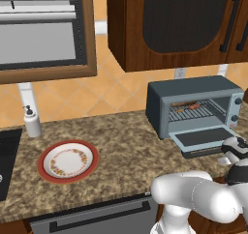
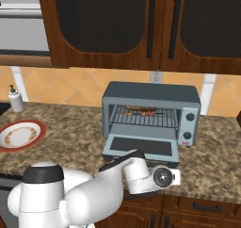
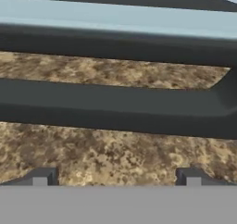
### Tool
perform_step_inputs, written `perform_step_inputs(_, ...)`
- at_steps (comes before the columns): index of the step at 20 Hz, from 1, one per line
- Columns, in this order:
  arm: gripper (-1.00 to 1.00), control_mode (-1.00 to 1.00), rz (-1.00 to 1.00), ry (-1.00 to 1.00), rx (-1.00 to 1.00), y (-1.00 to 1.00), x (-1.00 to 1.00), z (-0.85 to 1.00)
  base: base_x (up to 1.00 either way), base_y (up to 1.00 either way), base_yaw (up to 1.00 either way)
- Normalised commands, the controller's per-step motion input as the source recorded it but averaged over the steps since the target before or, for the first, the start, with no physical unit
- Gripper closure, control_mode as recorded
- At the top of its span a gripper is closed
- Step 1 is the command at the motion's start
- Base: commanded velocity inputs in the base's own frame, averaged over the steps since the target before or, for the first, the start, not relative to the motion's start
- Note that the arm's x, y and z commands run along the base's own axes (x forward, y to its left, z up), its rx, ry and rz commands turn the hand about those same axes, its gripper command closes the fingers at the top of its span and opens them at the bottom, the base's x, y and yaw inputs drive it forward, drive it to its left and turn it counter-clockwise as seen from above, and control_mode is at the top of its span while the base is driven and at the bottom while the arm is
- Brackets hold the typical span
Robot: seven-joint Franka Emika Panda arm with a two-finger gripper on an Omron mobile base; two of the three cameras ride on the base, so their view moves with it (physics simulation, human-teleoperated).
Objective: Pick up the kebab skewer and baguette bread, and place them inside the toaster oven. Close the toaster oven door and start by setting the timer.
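Note:
The blue-grey toaster oven (image 1: 193,102) (image 2: 150,111) stands on the counter with its door (image 1: 203,137) (image 2: 141,148) dropped open and flat. On the wire rack inside lie the brown baguette bread (image 2: 135,108) and, beside it, the kebab skewer (image 2: 148,113) (image 1: 190,107) with reddish chunks. My gripper (image 3: 115,179) is open, its fingertips (image 3: 39,177) wide apart with nothing between them. It points at the door's dark bar handle (image 3: 115,107), close in front and just short of it. My hand (image 2: 160,176) sits low at the door's front edge.
An empty red-rimmed plate (image 1: 68,161) (image 2: 21,134) lies at the counter's left, with a soap dispenser (image 1: 32,122) (image 2: 15,100) behind it. Dark wood cabinets (image 2: 141,24) hang above the oven. The oven's knobs (image 2: 189,117) are on its right strip.

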Motion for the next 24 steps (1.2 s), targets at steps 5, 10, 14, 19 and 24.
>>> perform_step_inputs(5,-1.0,-1.0,0.0,-0.04,0.03,0.0,0.21,0.0,0.0,0.0,0.0)
perform_step_inputs(10,-1.0,-1.0,0.0,-0.09,0.09,0.0,0.31,0.0,0.0,0.0,0.0)
perform_step_inputs(14,-1.0,-1.0,0.0,-0.12,0.09,0.0,0.29,0.0,0.0,0.0,0.0)
perform_step_inputs(19,-1.0,-1.0,0.0,-0.09,0.08,0.0,0.2,0.35,0.0,0.0,0.0)
perform_step_inputs(24,-1.0,-1.0,0.0,-0.07,0.02,0.0,0.0,0.73,0.0,0.0,0.0)
